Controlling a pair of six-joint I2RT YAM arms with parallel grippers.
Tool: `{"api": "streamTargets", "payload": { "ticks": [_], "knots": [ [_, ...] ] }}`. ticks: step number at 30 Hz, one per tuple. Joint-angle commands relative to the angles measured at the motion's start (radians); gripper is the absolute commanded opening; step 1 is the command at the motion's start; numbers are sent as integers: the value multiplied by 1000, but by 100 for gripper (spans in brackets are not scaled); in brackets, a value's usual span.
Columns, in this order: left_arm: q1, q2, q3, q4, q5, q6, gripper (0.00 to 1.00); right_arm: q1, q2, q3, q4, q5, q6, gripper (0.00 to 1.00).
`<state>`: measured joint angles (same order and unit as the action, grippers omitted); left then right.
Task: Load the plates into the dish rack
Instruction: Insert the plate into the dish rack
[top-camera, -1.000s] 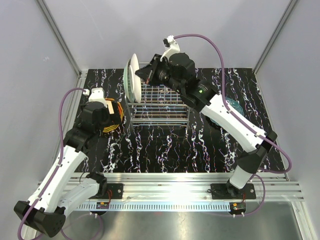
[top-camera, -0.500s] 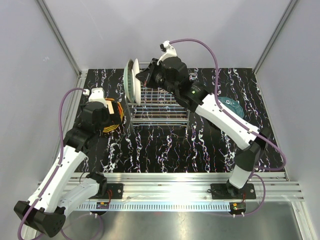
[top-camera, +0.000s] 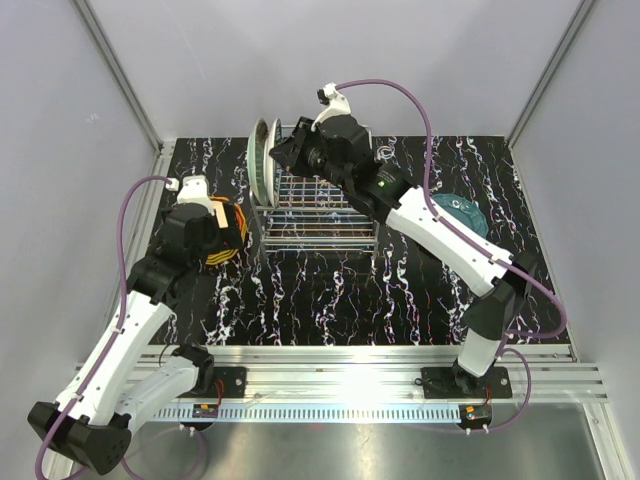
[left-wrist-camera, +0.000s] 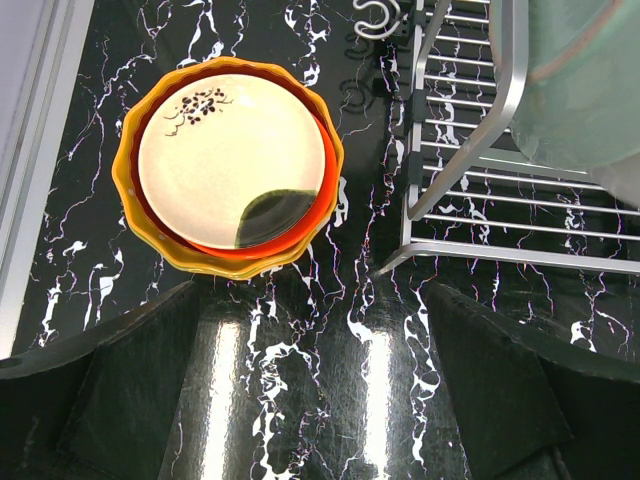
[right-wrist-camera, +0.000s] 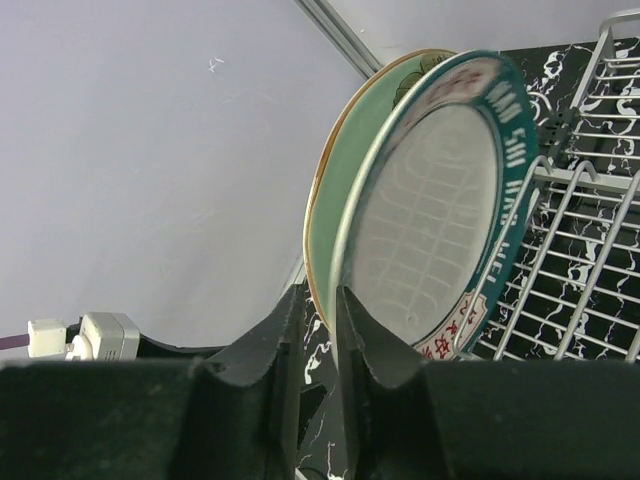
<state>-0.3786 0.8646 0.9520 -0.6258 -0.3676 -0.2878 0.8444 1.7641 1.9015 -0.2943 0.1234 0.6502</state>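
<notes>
Two plates stand on edge in the left end of the dish rack (top-camera: 320, 215): a pale mint green one (right-wrist-camera: 335, 220) and, beside it, a white one with a teal lettered rim (right-wrist-camera: 430, 210). My right gripper (right-wrist-camera: 320, 320) straddles the teal-rimmed plate's edge with its jaws slightly apart, a gap showing beside the left finger. A stack of plates (left-wrist-camera: 230, 150), cream on red-orange on orange, lies left of the rack. Just in front of that stack, my left gripper (left-wrist-camera: 310, 330) hangs wide open over bare table. A teal plate (top-camera: 462, 212) lies flat at the right.
The rack's (left-wrist-camera: 500, 200) chrome corner leg and rails stand close to the right of the stack. A metal frame rail (top-camera: 150, 200) borders the black marbled table on the left. Grey walls close in the back and sides.
My right arm lowered the upright teal-rimmed plate beside the mint plate in the rack, and its jaws have just parted. The left arm has not moved.
</notes>
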Motion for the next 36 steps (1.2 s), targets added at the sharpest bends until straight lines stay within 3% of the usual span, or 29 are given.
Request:
{"api": "streamTargets", "payload": {
  "ticks": [1, 6, 22, 28, 36],
  "knots": [
    [-3, -19, 10, 49, -14, 9, 99, 10, 5, 36, 58, 28, -12, 26],
    [-3, -18, 10, 49, -13, 9, 99, 10, 14, 45, 55, 24, -17, 37],
    [-3, -18, 8, 49, -16, 9, 99, 10, -20, 62, -9, 51, -75, 48],
    [-3, -19, 8, 51, -14, 9, 99, 8, -125, -47, -42, 208, -86, 55],
    [-3, -21, 8, 49, -11, 9, 99, -2, -248, -231, -48, 301, -57, 64]
  ]
}}
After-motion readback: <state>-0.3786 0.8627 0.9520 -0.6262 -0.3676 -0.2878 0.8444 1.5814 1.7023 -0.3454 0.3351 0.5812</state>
